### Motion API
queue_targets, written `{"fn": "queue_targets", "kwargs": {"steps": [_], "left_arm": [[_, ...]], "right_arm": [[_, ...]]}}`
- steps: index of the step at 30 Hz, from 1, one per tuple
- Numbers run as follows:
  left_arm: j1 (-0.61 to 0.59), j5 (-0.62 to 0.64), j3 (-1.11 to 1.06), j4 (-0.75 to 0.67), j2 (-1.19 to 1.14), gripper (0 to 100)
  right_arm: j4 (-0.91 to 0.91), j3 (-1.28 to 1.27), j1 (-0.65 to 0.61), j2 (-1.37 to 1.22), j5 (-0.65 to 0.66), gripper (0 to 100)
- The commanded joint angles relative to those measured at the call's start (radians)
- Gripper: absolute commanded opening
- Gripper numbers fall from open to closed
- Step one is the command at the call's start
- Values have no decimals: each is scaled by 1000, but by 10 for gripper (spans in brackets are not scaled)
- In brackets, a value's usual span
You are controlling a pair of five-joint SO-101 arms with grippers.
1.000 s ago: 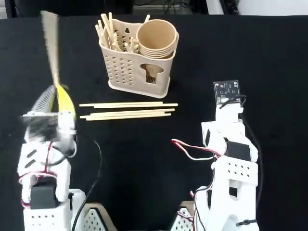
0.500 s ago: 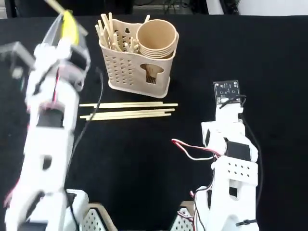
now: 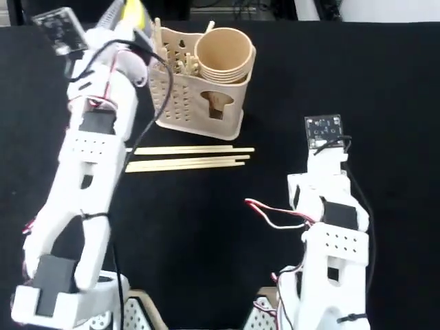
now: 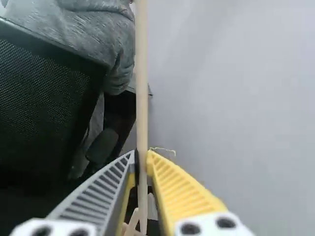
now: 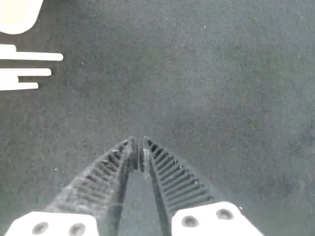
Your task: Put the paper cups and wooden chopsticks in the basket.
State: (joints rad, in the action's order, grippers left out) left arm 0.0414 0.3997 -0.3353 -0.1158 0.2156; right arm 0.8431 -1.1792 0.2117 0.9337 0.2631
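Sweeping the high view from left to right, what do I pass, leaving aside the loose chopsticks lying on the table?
left gripper holding a chopstick → standing chopsticks in the basket → stack of paper cups in the same basket → right arm

One basket (image 3: 189,103), one stack of paper cups (image 3: 224,53), one gripped chopstick (image 4: 141,73)

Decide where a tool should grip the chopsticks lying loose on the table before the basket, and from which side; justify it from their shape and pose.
Grip one of the loose chopsticks near mid-length, coming straight down from above, jaws across its thin width. They lie flat, parallel and close together on the table, so a sideways approach is likely blocked; a centred hold should balance.
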Motion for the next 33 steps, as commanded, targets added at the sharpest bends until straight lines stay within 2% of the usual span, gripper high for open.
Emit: {"fn": "queue_targets", "kwargs": {"steps": [1,22,28,33], "left_arm": [[5,-38,54,-15,-25,29],[-8,-38,-79,-23,-43,34],[8,-41,-113,-17,-43,100],[28,-147,-128,-18,-41,107]], "right_arm": [[-21,4,-8,7,3,25],[-21,4,-6,7,3,25],[-21,4,-6,7,3,25],[-21,4,-6,7,3,25]]}}
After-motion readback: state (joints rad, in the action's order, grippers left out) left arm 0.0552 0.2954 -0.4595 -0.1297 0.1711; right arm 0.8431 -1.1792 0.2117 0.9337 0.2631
